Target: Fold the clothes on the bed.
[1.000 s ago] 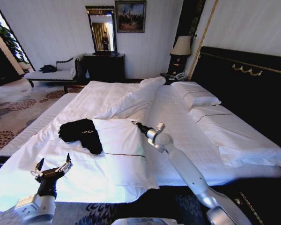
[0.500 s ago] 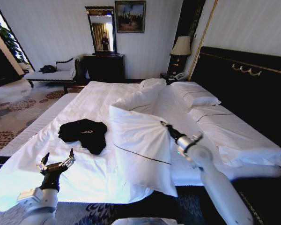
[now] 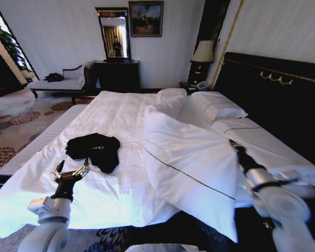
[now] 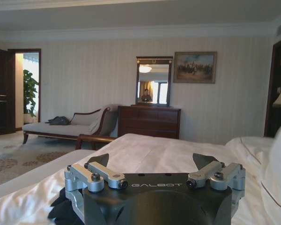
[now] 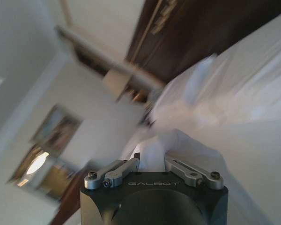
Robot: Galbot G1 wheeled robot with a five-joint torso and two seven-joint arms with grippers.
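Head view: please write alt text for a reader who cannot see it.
The right tool holds up a corner of the white duvet, pulled toward the dark wooden headboard side of the large white bed. A crumpled black cotton T-shirt lies on the sheet, with the open left tool hovering just in front of it.

"GALBOT" in pale letters on the black body of the left gripper (image 4: 156, 165), left wrist view, just below the spread fingers. Same "GALBOT" on the black body of the right gripper (image 5: 152, 161), right wrist view, fingers pinched on white duvet (image 5: 187, 145) fabric. Black T-shirt (image 3: 93, 149) on the bed (image 3: 121, 113) has small white lettering at chest, too small to read in head view. No other text or nos. legible.
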